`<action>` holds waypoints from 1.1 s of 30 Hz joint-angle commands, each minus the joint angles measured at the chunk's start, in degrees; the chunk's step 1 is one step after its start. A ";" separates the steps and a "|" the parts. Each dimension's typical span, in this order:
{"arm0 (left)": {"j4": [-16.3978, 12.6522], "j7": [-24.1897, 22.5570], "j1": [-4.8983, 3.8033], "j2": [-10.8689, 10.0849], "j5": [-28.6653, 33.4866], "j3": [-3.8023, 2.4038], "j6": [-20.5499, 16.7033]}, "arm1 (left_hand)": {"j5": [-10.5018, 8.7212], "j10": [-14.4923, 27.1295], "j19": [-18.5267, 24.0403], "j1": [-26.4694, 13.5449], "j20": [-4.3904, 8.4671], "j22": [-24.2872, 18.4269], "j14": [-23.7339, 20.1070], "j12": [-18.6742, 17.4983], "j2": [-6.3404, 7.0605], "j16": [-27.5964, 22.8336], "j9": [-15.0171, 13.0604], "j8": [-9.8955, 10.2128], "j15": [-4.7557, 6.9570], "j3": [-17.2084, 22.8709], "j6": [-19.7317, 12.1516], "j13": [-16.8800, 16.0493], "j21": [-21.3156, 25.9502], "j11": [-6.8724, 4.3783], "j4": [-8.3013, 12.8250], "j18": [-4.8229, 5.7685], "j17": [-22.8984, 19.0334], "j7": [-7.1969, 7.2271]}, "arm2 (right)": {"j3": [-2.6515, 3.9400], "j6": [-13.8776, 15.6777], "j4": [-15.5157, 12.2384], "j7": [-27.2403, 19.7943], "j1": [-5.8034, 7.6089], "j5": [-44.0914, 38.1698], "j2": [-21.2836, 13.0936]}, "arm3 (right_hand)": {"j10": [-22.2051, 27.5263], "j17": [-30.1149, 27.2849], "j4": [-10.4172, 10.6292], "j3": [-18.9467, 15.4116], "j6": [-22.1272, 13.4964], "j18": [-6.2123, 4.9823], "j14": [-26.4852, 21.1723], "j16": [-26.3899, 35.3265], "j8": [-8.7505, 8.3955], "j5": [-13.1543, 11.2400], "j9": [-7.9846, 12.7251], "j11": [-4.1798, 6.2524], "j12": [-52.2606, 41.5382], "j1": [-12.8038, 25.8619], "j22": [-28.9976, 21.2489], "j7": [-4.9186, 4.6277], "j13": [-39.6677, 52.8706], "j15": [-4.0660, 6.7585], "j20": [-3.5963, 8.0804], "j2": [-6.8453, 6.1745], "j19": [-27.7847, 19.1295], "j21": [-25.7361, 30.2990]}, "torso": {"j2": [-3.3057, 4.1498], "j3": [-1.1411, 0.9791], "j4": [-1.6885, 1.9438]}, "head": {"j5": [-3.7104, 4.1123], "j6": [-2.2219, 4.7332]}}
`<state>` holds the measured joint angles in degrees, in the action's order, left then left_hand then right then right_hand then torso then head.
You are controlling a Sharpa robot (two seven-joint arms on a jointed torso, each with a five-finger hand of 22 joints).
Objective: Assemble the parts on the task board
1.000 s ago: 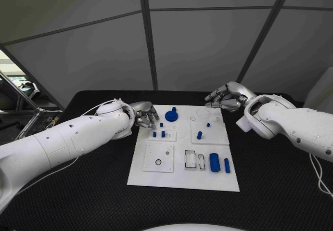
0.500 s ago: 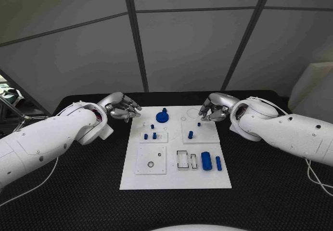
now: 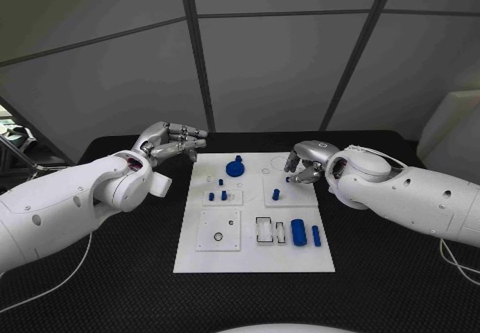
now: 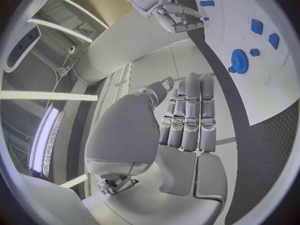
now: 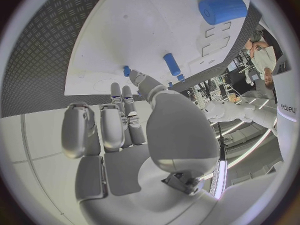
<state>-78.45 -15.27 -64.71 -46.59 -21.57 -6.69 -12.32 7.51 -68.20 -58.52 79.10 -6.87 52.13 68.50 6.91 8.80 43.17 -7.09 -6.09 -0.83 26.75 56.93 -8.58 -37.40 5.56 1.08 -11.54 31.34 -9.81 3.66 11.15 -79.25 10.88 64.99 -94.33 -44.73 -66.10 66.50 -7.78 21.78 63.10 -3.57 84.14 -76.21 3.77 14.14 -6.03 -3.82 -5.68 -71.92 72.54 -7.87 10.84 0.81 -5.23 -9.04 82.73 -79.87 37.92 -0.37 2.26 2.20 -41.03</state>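
Hands first: I see the left hand raised off the far-left corner of the task board, fingers apart and slightly curled, holding nothing, palm clear in the left wrist view. The right hand hangs over the board's far-right part, fingers bent downward near a small blue peg; I cannot tell whether it pinches anything. On the board I see a blue gear at the far end, two short pegs left of centre, and a blue cylinder beside a thin blue bar near the right edge.
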 commanded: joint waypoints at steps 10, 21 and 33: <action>-1.16 -4.47 0.11 -0.55 6.99 -0.06 -0.05 | 0.41 0.55 0.23 0.03 -0.13 -0.35 -0.04 0.08 -0.82 -0.92 -0.08 0.57 -0.18 -0.27 0.38 -0.27 0.66 0.15 0.25 1.07 -0.47 -0.09 | -0.16 -3.56 1.23 0.64 -0.19 -2.16 1.43 | -0.65 0.22 -0.76 0.90 -0.08 -0.09 1.48 -0.09 0.04 0.01 0.18 -0.52 0.87 -0.51 0.15 0.20 -0.93 -0.41 -0.46 0.56 0.16 0.25 | 0.05 -0.02 -0.04 | -0.21 -0.19; -1.13 -3.89 0.13 -0.61 7.05 -0.06 0.38 | 0.47 0.67 0.21 0.09 -0.14 -0.50 -0.01 0.07 -0.96 -1.31 -0.10 0.68 -0.21 -0.30 0.34 -0.39 0.90 0.18 0.34 1.07 -0.68 -0.14 | -1.10 -5.91 1.73 0.91 -0.39 -2.17 2.15 | -3.37 1.18 -1.61 2.76 1.85 0.16 1.68 -0.81 0.40 1.38 -0.01 0.13 1.12 -0.85 1.44 0.79 -2.16 0.15 -0.01 2.14 0.74 -0.57 | 0.02 -0.06 -0.14 | -0.35 -0.42; -0.92 -3.56 0.14 -0.58 7.05 -0.06 0.41 | 0.49 0.71 0.20 0.10 -0.15 -0.55 0.00 0.07 -1.01 -1.42 -0.10 0.72 -0.22 -0.31 0.32 -0.42 0.98 0.20 0.36 1.07 -0.75 -0.15 | -1.19 -4.00 2.06 2.12 -0.50 -2.61 2.69 | -7.11 0.48 -1.95 3.89 5.31 0.64 1.61 -0.62 1.39 1.63 -0.76 1.27 0.73 -1.17 3.86 1.74 -2.78 1.20 0.87 5.70 1.78 -2.10 | -0.04 -0.05 -0.09 | 0.01 -0.51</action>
<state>-79.36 -18.34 -64.49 -47.22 -15.06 -6.68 -12.35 7.74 -68.01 -58.53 79.10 -6.88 51.68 68.50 6.91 8.35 41.93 -7.13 -5.64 -0.83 26.55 56.93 -8.92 -36.75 5.76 1.28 -11.15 30.65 -9.81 2.79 7.91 -77.16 12.21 64.87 -96.59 -42.08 -72.98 67.09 -9.64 25.41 67.94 -3.57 83.94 -77.05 4.82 15.49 -6.41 -2.47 -4.82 -72.95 74.95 -6.13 8.04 1.66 -4.49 -4.18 83.86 -81.82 37.89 -0.41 2.09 2.16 -41.53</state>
